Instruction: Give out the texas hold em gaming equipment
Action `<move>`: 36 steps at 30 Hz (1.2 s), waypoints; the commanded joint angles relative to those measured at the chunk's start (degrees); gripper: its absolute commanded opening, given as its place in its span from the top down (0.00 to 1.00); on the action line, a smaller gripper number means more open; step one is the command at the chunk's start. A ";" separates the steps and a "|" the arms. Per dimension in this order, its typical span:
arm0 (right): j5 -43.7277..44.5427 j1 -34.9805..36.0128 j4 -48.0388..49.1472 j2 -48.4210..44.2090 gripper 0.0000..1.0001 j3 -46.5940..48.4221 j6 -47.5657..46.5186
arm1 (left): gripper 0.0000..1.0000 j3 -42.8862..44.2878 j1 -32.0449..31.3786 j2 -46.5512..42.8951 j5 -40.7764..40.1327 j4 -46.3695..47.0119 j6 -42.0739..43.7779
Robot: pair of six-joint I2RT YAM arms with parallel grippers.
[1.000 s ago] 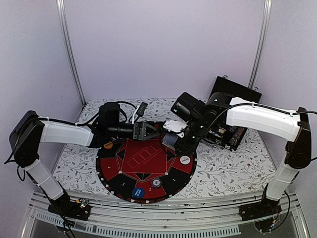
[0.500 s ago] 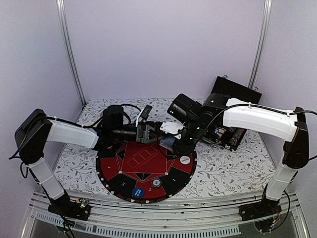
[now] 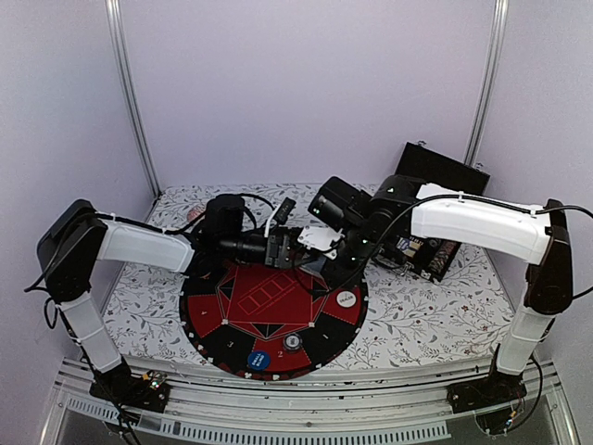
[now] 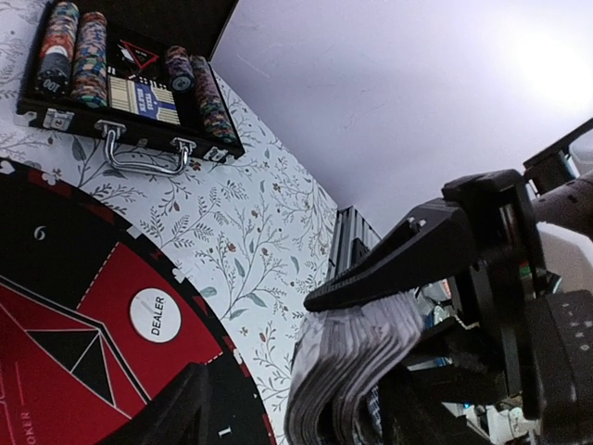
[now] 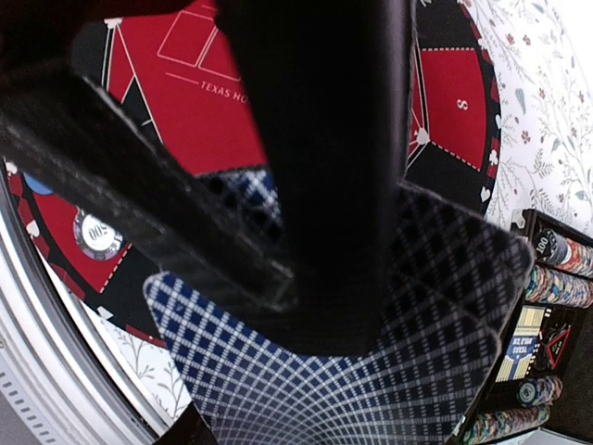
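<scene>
Right gripper [image 3: 311, 259] pinches a thick, fanned deck of lattice-backed cards [image 5: 389, 371]; left gripper [image 3: 286, 248] stands spread.

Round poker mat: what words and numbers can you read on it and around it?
"DEALER": white disc on the mat.
"6": black mat wedge.
"8": red mat wedge.
"TEXAS HO", rest hidden: mat's red centre.
"100": chip in the case.
Label on the card box in the case: too blurred.
Backs of the playing cards: pattern only, no words.
</scene>
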 commanded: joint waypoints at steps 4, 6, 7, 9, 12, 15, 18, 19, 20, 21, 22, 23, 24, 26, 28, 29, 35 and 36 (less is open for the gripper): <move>2.61 1.00 0.51 2.32 0.54 2.07 0.01 | 0.58 3.22 -2.34 1.40 0.78 -4.06 3.80; 2.90 1.01 0.63 2.19 0.54 1.99 0.10 | 0.76 3.10 -2.41 1.25 1.88 -3.38 3.43; 2.96 0.99 0.67 1.99 0.54 1.84 0.12 | 0.87 2.86 -2.37 1.16 2.58 -2.18 2.89; 3.12 1.00 1.14 1.68 0.54 1.13 0.25 | 1.00 1.57 -2.29 0.68 4.07 1.02 1.09; 3.75 1.01 2.47 0.93 0.54 -0.78 0.43 | 1.00 -0.55 -2.30 0.28 5.28 5.93 -1.87; 4.62 1.00 4.91 -0.64 0.33 -3.58 0.48 | 1.00 -1.40 -1.96 -0.08 4.67 5.65 -2.60; 5.10 1.00 10.27 -3.90 0.00 -8.62 -0.56 | 1.00 -2.14 -1.66 -0.59 4.60 6.28 -3.50; 5.05 1.01 12.83 -5.34 0.01 -10.77 -1.08 | 1.00 -2.36 -1.42 -0.80 4.65 6.74 -3.77; 4.57 1.01 16.36 -7.38 0.01 -13.12 -1.94 | 1.00 -2.48 -1.28 -1.06 4.63 7.01 -3.97; 3.99 0.96 18.57 -8.76 0.01 -15.14 -3.22 | 1.00 -2.49 -1.14 -1.32 4.67 7.09 -4.03; 3.65 1.00 20.78 -9.81 0.01 -16.85 -3.92 | 1.00 -2.49 -1.03 -1.52 4.71 7.04 -3.99; 3.72 1.01 22.41 -10.57 0.01 -18.63 -4.76 | 1.00 -2.49 -1.01 -1.75 4.74 7.11 -3.96; 4.19 1.04 24.03 -11.05 0.01 -19.30 -5.31 | 1.00 -2.49 -0.87 -1.95 4.87 7.10 -3.83; 4.96 1.03 26.03 -11.20 0.01 -20.85 -6.58 | 1.00 -2.49 -0.77 -2.22 4.97 6.92 -3.69; 4.80 1.02 27.14 -10.73 0.01 -21.14 -7.21 | 1.00 -2.49 -0.61 -2.35 4.93 6.73 -3.85; 4.67 1.03 27.75 -10.54 0.01 -21.32 -7.29 | 1.00 -2.49 -0.49 -2.34 4.93 6.63 -3.94; 5.92 1.06 31.33 -9.80 0.08 -22.04 -8.60 | 1.00 -2.50 -0.16 -2.41 4.97 7.10 -4.74; 6.02 1.02 31.47 -9.59 0.11 -21.96 -8.79 | 1.00 -2.49 -0.09 -2.50 5.05 7.11 -4.79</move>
